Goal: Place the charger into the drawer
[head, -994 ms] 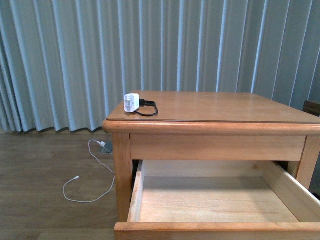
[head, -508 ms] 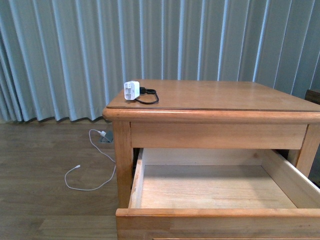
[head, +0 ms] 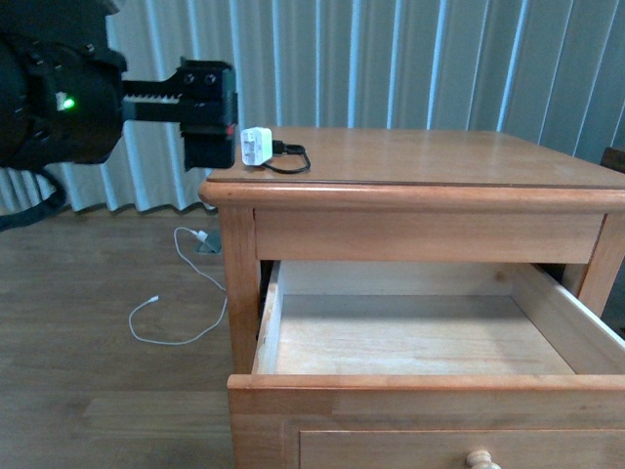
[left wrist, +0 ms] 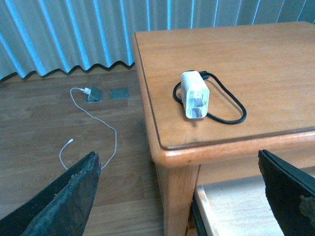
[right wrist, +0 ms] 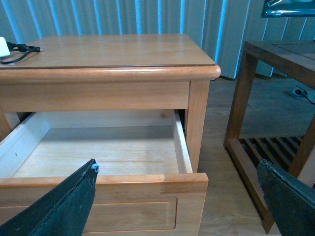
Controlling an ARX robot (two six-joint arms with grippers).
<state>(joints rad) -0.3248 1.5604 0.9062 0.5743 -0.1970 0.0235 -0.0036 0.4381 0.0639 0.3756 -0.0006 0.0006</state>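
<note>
Front view: left gripper, jaws spread, hovers near the charger on the table; drawer open; right gripper spread too.

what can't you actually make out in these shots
- Drawer knob: cut off by the front view's bottom edge.
- Charger: mostly cut off by the right wrist view's edge.
- White floor cable: plug type too small to tell, left wrist view.
- Dark side table: cut off, right wrist view.
</note>
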